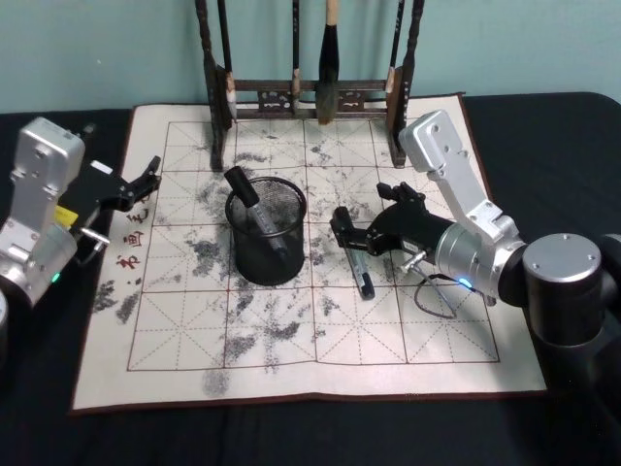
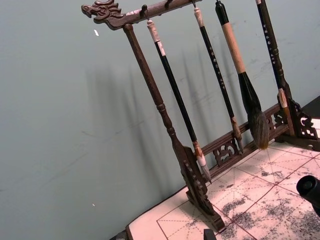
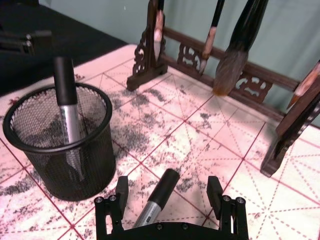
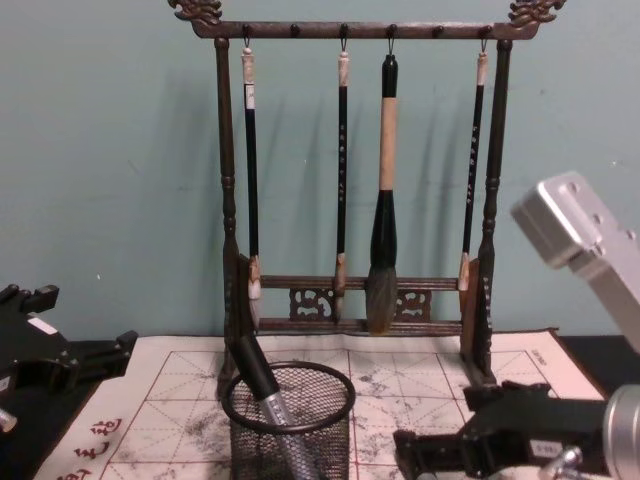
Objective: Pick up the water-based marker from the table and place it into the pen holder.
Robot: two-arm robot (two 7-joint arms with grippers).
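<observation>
A water-based marker (image 1: 362, 274) with a grey barrel and black cap lies on the practice mat, right of the pen holder (image 1: 265, 238). My right gripper (image 1: 347, 233) is low over its cap end and open. In the right wrist view the marker (image 3: 159, 196) lies between the spread fingers (image 3: 215, 189) of the right gripper (image 3: 168, 190), and no pad touches it. The pen holder (image 3: 60, 145) is a black mesh cup, and a second marker (image 3: 67, 107) leans inside it. From the chest view the holder (image 4: 290, 415) shows with that marker (image 4: 262, 388). My left gripper (image 1: 146, 180) rests open at the mat's left edge.
A tall dark wooden brush rack (image 1: 310, 97) with hanging calligraphy brushes stands at the back of the mat (image 1: 291, 359), just behind the holder. The mat is ink-stained and gridded, on a black tablecloth (image 1: 543, 136). In the left wrist view the rack (image 2: 170, 130) stands close.
</observation>
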